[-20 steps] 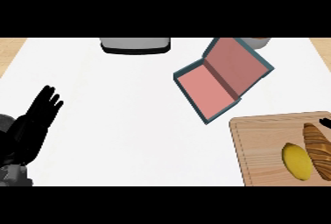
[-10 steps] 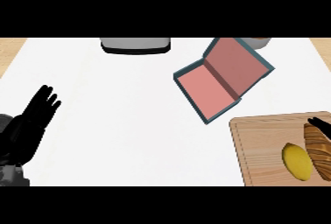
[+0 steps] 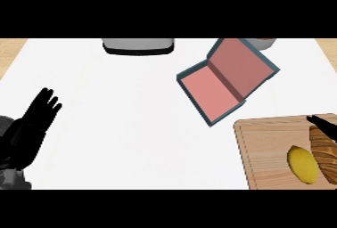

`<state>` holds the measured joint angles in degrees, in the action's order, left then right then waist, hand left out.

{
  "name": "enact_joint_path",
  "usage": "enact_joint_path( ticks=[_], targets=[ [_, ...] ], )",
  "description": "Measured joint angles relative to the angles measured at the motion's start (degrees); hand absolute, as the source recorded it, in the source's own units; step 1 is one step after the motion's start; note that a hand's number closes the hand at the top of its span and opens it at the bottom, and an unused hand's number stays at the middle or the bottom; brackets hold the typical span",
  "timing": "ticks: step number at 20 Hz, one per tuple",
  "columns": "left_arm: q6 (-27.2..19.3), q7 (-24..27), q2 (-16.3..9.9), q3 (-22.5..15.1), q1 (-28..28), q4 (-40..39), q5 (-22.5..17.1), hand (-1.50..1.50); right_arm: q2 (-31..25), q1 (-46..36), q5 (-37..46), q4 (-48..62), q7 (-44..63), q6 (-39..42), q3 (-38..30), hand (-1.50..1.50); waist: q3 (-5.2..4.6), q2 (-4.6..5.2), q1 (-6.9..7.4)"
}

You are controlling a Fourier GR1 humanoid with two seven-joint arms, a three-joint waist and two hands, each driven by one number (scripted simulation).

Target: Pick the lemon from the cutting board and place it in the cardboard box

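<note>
White table (image 3: 132,133) carries a cutting board (image 3: 263,147) with the lemon (image 3: 302,164) beside bread (image 3: 324,149). Right robot hand (image 3: 322,124), fingers unclear, should curl around the lemon alone. Left robot hand (image 3: 33,124) rests open.

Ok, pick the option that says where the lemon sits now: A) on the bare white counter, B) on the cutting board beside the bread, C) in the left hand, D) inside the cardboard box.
B: the lemon lies on the cutting board, right beside the bread.
</note>
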<state>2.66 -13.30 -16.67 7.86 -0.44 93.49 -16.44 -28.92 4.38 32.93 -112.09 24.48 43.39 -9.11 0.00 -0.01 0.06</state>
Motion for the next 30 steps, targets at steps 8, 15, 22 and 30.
enact_joint_path(
  ticks=[8,15,22,30],
  targets=[
    [0.3,-2.2,1.2,0.9,-0.2,1.6,1.5,0.0,2.6,1.0,6.4,1.5,-1.6,-0.8,2.2,-1.5,0.0,-0.02,-0.08],
    [1.1,-1.3,2.7,1.7,-0.9,0.5,2.7,0.0,4.9,0.3,9.9,3.6,-2.4,-0.2,3.4,-1.5,0.0,0.0,-0.09],
    [2.7,-2.5,2.2,3.6,-2.0,0.5,2.2,0.0,5.3,1.6,13.4,6.5,-5.8,-1.6,3.4,-1.5,0.0,-0.02,-0.1],
    [3.6,-3.8,3.2,4.3,-0.1,3.0,2.6,0.0,6.7,1.0,16.5,9.0,-7.5,-2.7,3.3,1.5,0.01,-0.02,-0.04]
  ],
)
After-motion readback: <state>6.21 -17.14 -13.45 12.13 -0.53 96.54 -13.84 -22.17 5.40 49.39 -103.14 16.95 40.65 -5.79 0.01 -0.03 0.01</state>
